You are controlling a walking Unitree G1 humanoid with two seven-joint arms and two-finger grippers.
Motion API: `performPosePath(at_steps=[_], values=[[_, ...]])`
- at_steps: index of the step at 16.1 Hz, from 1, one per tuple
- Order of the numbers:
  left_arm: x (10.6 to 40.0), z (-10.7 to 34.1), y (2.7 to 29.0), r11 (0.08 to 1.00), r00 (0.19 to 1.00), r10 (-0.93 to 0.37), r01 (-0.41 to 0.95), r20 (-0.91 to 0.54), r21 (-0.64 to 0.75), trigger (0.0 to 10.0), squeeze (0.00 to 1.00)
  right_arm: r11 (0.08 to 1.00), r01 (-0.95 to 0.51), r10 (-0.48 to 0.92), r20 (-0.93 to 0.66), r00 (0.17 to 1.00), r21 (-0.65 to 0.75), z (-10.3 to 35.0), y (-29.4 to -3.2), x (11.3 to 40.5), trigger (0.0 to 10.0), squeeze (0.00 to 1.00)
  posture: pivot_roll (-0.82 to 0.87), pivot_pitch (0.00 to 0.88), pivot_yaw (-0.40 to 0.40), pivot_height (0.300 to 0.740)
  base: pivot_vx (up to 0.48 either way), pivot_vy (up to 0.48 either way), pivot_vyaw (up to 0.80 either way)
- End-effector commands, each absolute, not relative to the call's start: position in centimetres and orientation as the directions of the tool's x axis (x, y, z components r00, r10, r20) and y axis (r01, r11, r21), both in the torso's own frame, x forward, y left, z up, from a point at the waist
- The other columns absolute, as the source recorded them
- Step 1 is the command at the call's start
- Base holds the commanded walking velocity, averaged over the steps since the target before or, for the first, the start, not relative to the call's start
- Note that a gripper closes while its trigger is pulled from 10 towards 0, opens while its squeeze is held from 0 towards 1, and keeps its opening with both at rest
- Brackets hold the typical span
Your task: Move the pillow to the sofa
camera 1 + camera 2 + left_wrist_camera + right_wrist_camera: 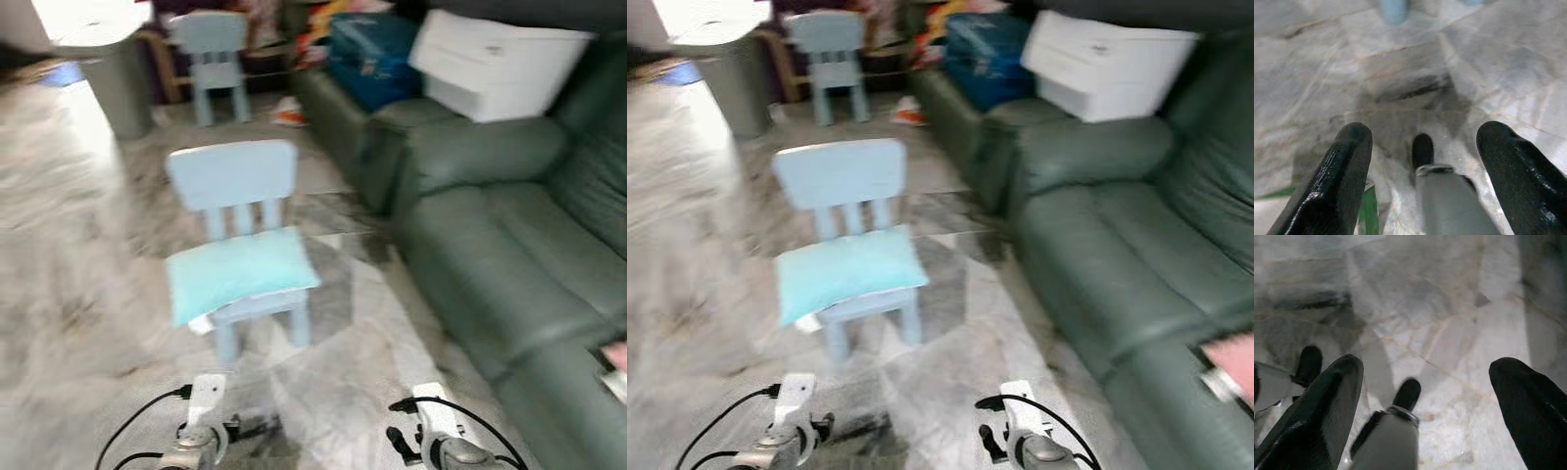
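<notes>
Pillow: pale turquoise pillow (240, 274) lying flat on the seat of the small blue chair (235, 191), well ahead of both sets of fingers and closer to the left pair.
Pillow's long axis: runs across the seat, side to side, slightly skewed; one short end points toward the sofa, the other away from it, and the near corner on the far-from-sofa side overhangs the seat edge.
Sofa: dark green leather sofa (509, 255) stretches along the robot's right, beyond the right fingers; a white box (495, 64) and a blue bag (372, 54) sit on it at the far end.
Left gripper: left gripper (1422, 161) low over the marble floor (88, 255), black fingers (1337, 181) spread wide, nothing between them but floor.
Right gripper: right gripper (1425, 401) also low, fingers (1528, 401) splayed apart over bare marble, holding nothing.
Background: a second blue chair (216, 59) and a grey bin (118, 83) stand far past the pillow; picture blurred.
</notes>
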State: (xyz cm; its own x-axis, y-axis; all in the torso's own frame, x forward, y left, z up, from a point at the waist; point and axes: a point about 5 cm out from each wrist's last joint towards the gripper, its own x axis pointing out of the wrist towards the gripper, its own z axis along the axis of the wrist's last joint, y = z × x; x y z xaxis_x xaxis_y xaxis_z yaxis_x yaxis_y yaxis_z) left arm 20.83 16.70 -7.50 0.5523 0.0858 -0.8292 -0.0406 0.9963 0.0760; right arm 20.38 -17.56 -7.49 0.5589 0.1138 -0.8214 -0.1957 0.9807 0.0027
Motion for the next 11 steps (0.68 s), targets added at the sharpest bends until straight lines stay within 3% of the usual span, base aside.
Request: performPosePath(at_steps=[1,11], values=[[20.61,-7.64,16.58,0.997,0.543,0.082,-0.047,-0.836,0.067,10.0,0.00,0.983,-0.181,0.107,-0.819,0.564,0.004,-7.43,-17.75,20.45,10.0,0.00,-0.08,0.010,-0.023,0.740,0.000,0.000,0.80],[20.64,-7.62,16.49,0.997,0.547,0.072,-0.064,-0.834,0.045,10.0,0.00,0.984,-0.179,0.107,-0.818,0.565,0.005,-7.41,-17.76,20.49,10.0,0.00,-0.08,0.014,-0.024,0.740,0.000,0.000,0.80]])
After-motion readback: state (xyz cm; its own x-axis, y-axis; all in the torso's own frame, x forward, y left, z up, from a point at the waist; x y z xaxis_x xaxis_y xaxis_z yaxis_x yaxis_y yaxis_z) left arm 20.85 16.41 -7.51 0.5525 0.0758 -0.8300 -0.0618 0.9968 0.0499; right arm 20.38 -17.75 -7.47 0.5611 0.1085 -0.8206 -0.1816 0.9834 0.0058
